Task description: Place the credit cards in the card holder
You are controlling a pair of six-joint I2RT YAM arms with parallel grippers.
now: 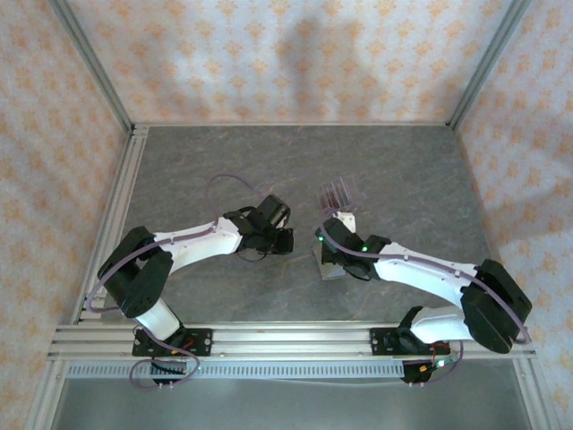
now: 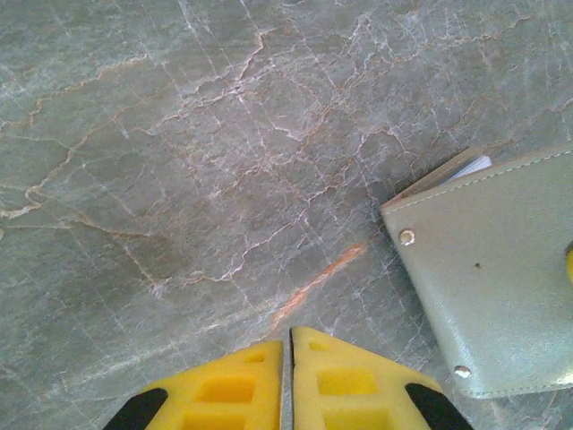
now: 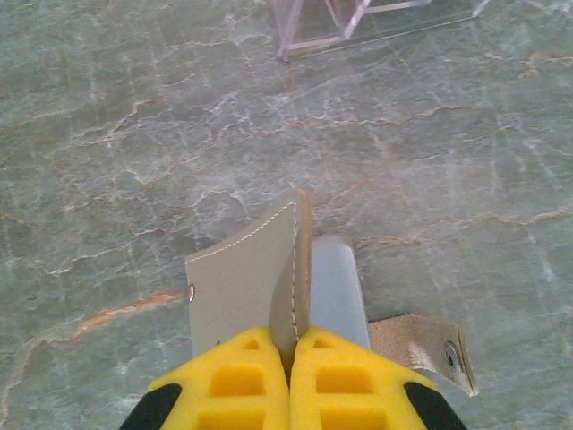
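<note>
The olive-tan card holder [image 3: 237, 287] lies on the table with one cover flap pulled up on edge. My right gripper [image 3: 293, 336] is shut on that flap, and the grey inside [image 3: 338, 287] shows to its right. A clear plastic stand sits just beyond the card holder [image 1: 329, 267]. My left gripper [image 2: 288, 336] is slightly open with nothing between its fingers, a little above the stone, with the card holder [image 2: 492, 278] off to its right. From above, the left gripper [image 1: 285, 240] sits left of the right gripper [image 1: 329, 253].
The clear stand's base [image 3: 358, 18] lies close ahead of the right gripper. A tan strap with a snap [image 3: 430, 351] sticks out to the holder's right. Aluminium rails [image 1: 116, 215] edge the grey marble table on the left and near sides.
</note>
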